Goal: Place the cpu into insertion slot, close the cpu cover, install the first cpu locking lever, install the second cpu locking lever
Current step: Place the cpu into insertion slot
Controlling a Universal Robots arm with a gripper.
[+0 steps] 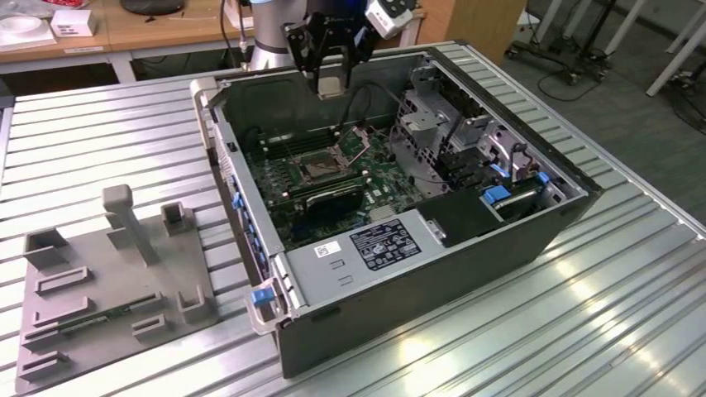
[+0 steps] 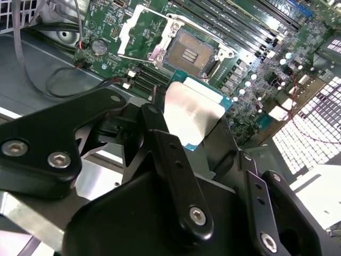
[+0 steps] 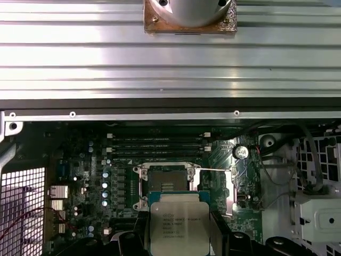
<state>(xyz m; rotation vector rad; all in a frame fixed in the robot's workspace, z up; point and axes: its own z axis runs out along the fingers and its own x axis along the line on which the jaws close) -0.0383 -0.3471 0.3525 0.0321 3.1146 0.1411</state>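
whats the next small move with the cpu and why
Probably ease the cpu down toward the insertion slot, squaring its edges on the way: the gripper holds it above the board, the slot sits bare, and the cpu cover stands flipped open.

Nothing here is legible to me from the remote station. In the first wrist view the cpu (image 3: pixel 178 226) carries several lines of fine dark print across its metal top, but I can't make out the characters. In the exterior view a black label (image 1: pixel 384 242) with pale print and a small white sticker (image 1: pixel 329 249) with a barcode-like mark sit side by side on the computer case (image 1: pixel 464 289), both too small to read.
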